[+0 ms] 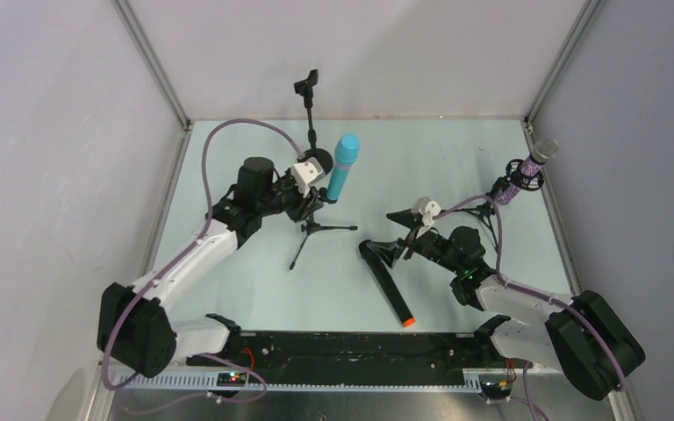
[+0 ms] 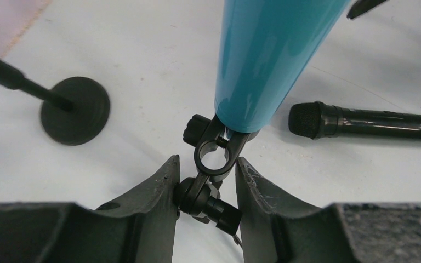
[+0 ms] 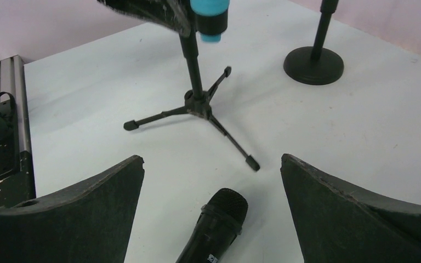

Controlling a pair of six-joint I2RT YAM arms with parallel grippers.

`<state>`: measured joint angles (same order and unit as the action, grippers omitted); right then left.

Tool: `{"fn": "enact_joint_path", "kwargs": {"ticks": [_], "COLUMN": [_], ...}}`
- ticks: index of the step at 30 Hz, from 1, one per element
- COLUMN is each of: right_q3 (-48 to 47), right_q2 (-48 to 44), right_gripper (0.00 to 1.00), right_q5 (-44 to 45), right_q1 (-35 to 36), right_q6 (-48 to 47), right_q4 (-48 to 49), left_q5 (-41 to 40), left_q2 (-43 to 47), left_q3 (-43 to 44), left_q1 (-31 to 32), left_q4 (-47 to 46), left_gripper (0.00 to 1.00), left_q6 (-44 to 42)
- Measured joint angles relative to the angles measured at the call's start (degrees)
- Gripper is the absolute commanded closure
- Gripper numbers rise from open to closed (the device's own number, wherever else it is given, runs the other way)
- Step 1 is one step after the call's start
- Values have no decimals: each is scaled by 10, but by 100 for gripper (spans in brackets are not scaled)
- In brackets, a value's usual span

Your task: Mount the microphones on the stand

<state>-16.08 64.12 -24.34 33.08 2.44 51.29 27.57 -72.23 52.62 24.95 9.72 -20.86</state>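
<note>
Closest to us, the black rail (image 1: 351, 349) runs along the near edge of the tabletop (image 1: 421, 158) and carries both arm bases. We count three microphones and three stands.

The black microphone (image 1: 386, 282) lies flat near the middle of the near edge, with its orange end toward the rail and its mesh head pointing away. Our right tool (image 1: 389, 235) hangs well above that head, jaws spread wide, holding nothing.

The cyan microphone (image 1: 345, 167) stands tilted around the tabletop's middle, its lower end seated at the clamp (image 2: 215, 156) atop the tripod stand (image 1: 316, 230). Our left tool (image 1: 314, 197) is about half closed around that clamp, a finger against each side.

The purple microphone (image 1: 511, 189) sits in a second stand (image 1: 534, 178) by the right edge, near the far right corner. A third stand (image 1: 307, 88), round-based with a clip on top, rises at the middle of the far edge.

Bare tabletop spreads from the tripod to the left edge. More lies along the far edge, between the round-based stand and the purple microphone.
</note>
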Motion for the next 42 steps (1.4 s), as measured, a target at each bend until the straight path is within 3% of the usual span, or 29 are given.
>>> {"fn": "enact_joint_path", "kwargs": {"ticks": [15, 42], "right_q3": [-20, -197], "right_q2": [28, 219], "right_gripper": [0, 2], "right_q5": [-2, -5], "right_q1": [39, 98], "right_q6": [-11, -16], "right_q4": [5, 115], "left_q5": [-75, -9], "left_q2": [123, 143], "left_q3": [14, 150], "left_q1": [0, 21], "left_q4": [13, 57], "left_gripper": [100, 100], "left_q6": [34, 114]}}
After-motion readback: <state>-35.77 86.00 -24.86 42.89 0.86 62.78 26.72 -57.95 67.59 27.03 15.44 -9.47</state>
